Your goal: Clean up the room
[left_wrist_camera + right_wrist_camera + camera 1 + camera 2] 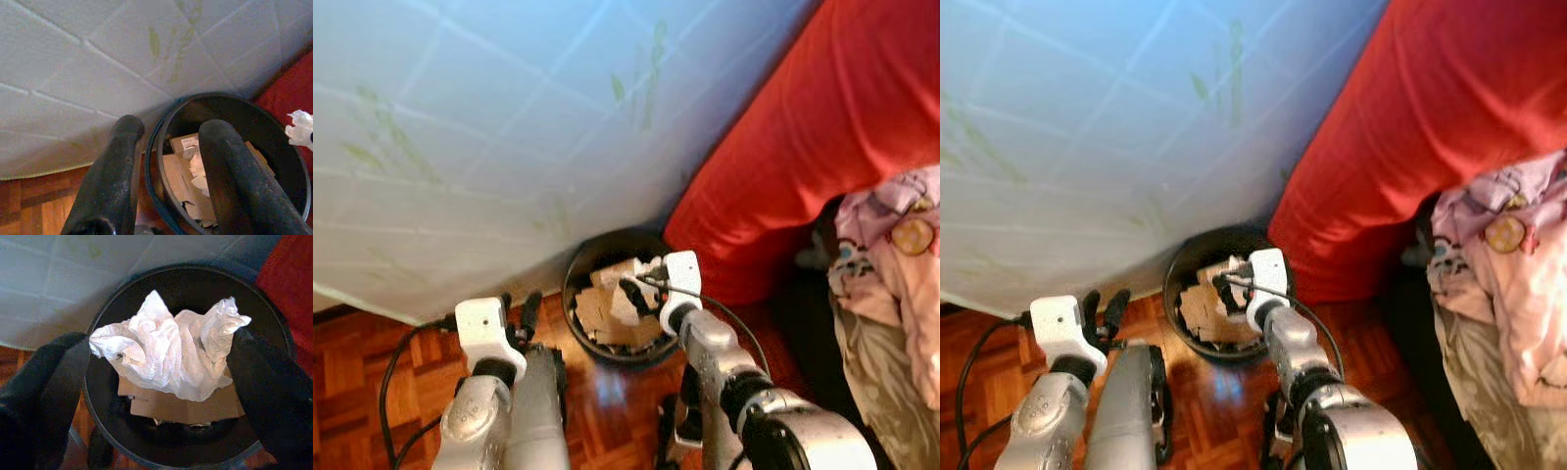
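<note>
The step in hand looks like the drop: a piece of rubbish has been carried to the bin and is being let go. The right claw (161,362) hangs directly over the mouth of the black bin (576,294), and its two black fingers (46,387) are spread wide on either side of a crumpled white tissue (168,352), which is loose between them. Below the tissue, inside the bin, lie flat pieces of brown cardboard (181,406) and some paper scraps, so the bin is partly filled.

The bin stands on the wooden parquet floor (372,362), tucked against the edge of a pale blue bedcover (509,127) and just beside a red blanket (822,127) that hangs down to the robot's right. Further right lies a heap of pink patterned cloth (901,264).

The left claw (166,166) hovers just beside the bin on the robot's left, holding nothing, its fingers apart, one of them reaching over the rim in the left wrist view.

The next move, as I judge it, calls for little: the right claw's fingers are already spread, so the tissue needs only to fall among the cardboard. Since the tissue is light and creased, it may cling to a finger, so a small shake could help. After that the arm can lift clear of the rim without catching it.
</note>
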Available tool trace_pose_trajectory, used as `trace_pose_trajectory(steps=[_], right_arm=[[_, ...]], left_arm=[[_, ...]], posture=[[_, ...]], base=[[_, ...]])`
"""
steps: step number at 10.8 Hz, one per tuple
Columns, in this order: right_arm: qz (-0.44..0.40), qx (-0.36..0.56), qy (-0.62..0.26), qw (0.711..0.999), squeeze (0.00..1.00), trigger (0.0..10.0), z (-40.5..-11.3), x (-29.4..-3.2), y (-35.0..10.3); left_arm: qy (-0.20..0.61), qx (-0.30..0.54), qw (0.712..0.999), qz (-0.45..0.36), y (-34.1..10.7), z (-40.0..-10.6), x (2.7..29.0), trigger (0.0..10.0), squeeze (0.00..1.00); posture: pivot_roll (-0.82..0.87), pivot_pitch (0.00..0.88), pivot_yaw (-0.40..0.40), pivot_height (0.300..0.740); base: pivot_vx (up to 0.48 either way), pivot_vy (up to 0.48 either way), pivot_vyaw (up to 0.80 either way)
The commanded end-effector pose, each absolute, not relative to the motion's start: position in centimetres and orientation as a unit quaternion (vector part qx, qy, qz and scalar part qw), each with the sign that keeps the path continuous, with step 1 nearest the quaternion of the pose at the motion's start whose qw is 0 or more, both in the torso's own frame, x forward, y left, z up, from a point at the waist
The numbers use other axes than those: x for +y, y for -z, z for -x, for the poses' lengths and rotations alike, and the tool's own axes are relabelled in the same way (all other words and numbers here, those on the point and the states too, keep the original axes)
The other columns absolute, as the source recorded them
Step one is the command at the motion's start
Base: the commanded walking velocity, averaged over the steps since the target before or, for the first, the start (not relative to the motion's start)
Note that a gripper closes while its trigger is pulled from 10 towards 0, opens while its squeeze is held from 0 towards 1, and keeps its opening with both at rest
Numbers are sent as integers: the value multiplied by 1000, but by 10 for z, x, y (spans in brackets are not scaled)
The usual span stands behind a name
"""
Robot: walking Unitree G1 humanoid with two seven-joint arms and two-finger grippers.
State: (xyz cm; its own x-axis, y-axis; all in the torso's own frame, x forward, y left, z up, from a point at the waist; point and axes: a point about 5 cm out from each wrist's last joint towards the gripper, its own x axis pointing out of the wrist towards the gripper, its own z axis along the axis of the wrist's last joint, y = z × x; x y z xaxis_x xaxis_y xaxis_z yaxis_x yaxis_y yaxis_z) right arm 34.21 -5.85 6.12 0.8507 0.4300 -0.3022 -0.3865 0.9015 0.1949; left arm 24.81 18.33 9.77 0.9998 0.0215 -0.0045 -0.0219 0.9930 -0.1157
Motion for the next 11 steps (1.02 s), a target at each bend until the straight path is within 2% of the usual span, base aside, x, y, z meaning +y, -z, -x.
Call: trace_pose_trajectory(steps=[1, 6, 8, 9, 11], right_arm=[[-54, 204, -212, 954, 0, 10000, -333, -59, -47], [27, 267, -171, 948, 0, 10000, -323, -75, -25], [65, 286, -171, 941, 0, 10000, -318, -79, -18], [102, 302, -171, 932, 0, 10000, -314, -84, -12], [93, 289, -196, 932, 0, 10000, -315, -76, -15]], left_arm=[[-10, 18, 998, 63, -92, -242, 182, 10000, 0], [-14, 23, 998, 63, -94, -233, 181, 10000, 0], [-17, 25, 997, 66, -95, -229, 179, 10000, 0], [-17, 24, 997, 70, -100, -228, 176, 10000, 0], [-18, 22, 997, 71, -105, -225, 175, 10000, 0]], posture=[[253, 406, -79, 585], [275, 435, -86, 585], [276, 480, -88, 585], [285, 540, -90, 585], [290, 579, -95, 585]], base=[[0, 0, 0], [0, 0, 0], [0, 0, 0], [0, 0, 0], [0, 0, 0]])
